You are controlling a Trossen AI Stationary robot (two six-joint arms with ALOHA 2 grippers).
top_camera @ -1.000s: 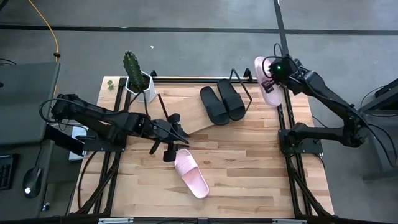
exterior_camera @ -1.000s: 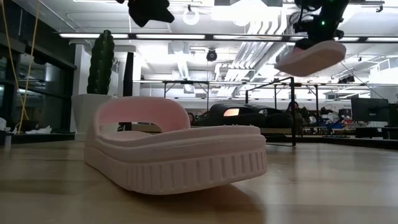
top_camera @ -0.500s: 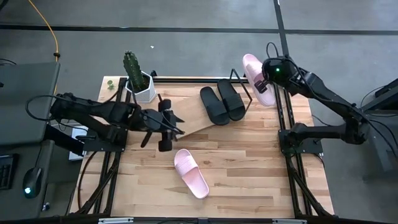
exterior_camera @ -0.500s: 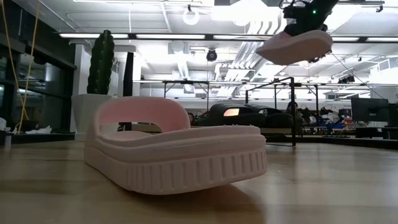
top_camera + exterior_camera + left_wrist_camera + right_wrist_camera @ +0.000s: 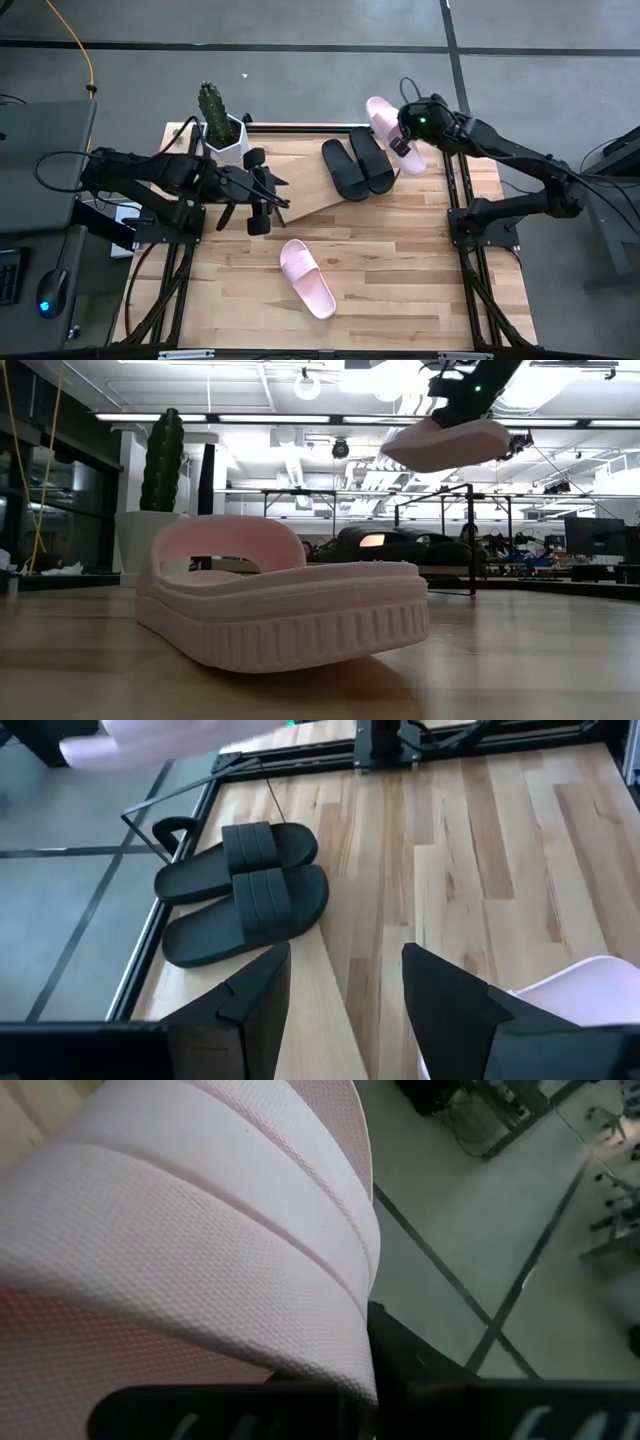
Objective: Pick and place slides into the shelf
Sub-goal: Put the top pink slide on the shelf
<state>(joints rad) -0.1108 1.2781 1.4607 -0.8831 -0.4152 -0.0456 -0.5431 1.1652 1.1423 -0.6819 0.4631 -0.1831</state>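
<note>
A pink slide (image 5: 392, 134) is being held aloft, clamped in the right gripper (image 5: 408, 138), at two o'clock of the shelf (image 5: 330, 180). Lowering beside the black slides (image 5: 358, 163) is being advised, level. The left gripper (image 5: 262, 190) is being kept released, at nine o'clock.

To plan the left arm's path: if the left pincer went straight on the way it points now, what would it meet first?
Probably the bare wooden table top; the open left pincer points down past the black slides, though its height is unclear.
</note>
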